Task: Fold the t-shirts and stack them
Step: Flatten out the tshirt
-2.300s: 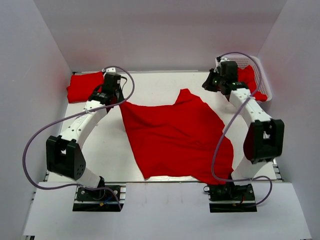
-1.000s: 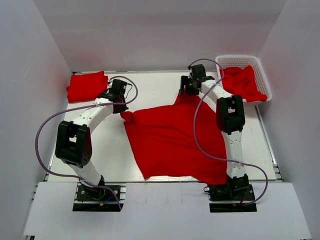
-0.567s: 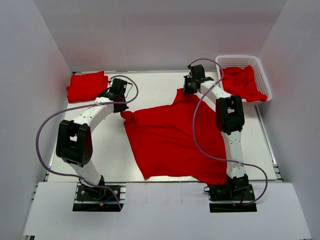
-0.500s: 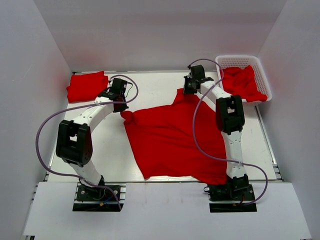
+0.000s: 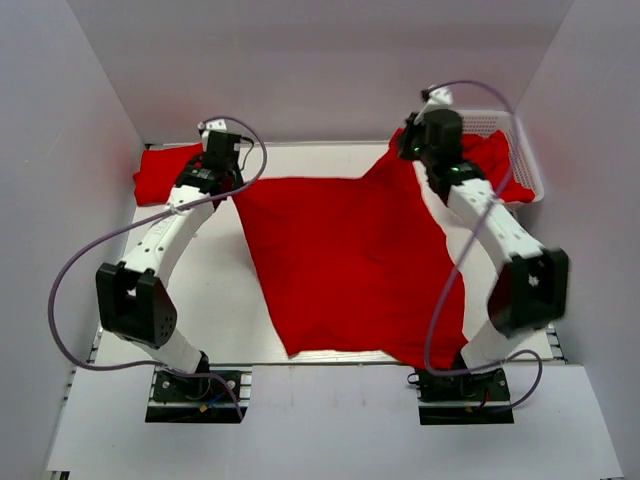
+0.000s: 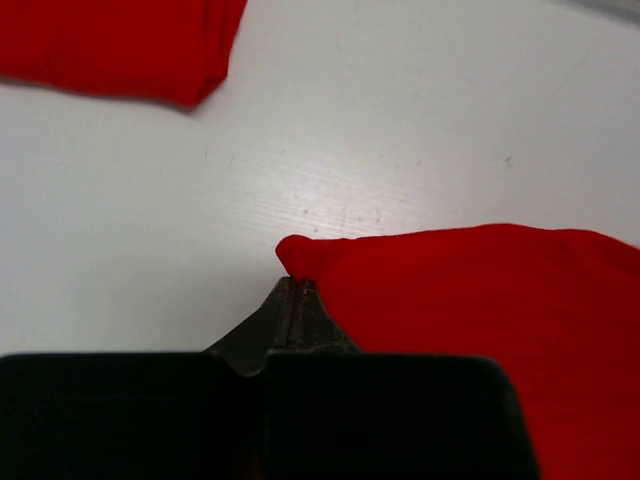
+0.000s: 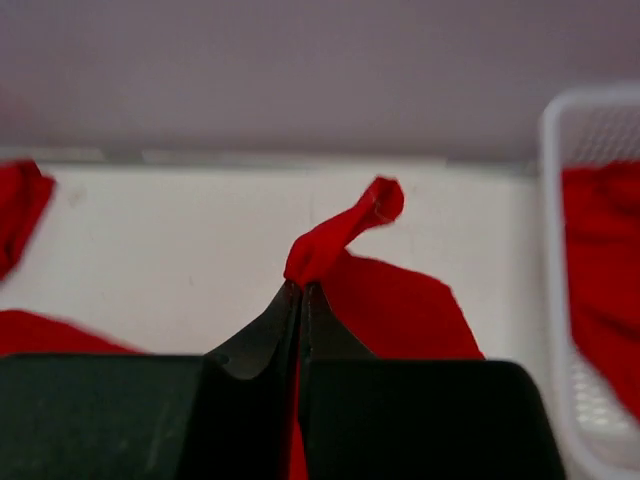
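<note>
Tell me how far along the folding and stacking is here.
Done: one folded t-shirt lies at the far left corner. In hand: the left gripper and right gripper are each shut on a far corner of the spread t-shirt, which has no fold yet. Left: folding and stacking it, then the crumpled t-shirt in the basket.

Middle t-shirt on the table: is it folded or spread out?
Spread out. The middle t-shirt lies open across the table, its far corners pinched by the left hand and right hand; no fold shows.
</note>
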`<control>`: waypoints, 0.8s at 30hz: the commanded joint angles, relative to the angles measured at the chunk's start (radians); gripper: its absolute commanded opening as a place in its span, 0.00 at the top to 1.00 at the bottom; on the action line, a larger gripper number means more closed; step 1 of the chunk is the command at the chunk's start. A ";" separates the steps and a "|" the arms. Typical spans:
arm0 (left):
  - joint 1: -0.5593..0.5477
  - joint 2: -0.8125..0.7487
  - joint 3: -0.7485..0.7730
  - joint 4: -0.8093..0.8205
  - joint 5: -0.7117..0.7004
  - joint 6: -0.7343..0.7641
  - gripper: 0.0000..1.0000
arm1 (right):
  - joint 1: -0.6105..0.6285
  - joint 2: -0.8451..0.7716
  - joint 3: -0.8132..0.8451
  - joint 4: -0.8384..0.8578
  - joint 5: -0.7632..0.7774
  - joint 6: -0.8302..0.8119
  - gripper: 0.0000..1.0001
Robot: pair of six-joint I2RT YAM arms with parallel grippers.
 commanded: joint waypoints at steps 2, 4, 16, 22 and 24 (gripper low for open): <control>0.006 -0.184 0.110 0.033 -0.042 0.068 1.00 | -0.006 -0.261 -0.048 0.191 0.201 -0.075 1.00; -0.003 -0.232 0.156 0.053 -0.051 0.091 1.00 | -0.006 -0.341 -0.048 0.192 0.233 -0.083 1.00; -0.003 -0.571 0.359 0.152 0.159 0.260 1.00 | -0.003 -0.685 0.200 0.091 0.189 -0.182 1.00; -0.003 -0.571 0.551 0.089 0.192 0.271 1.00 | -0.003 -0.692 0.442 -0.027 0.123 -0.204 1.00; -0.003 -0.582 0.590 0.080 0.165 0.271 1.00 | -0.005 -0.683 0.496 -0.035 0.104 -0.205 1.00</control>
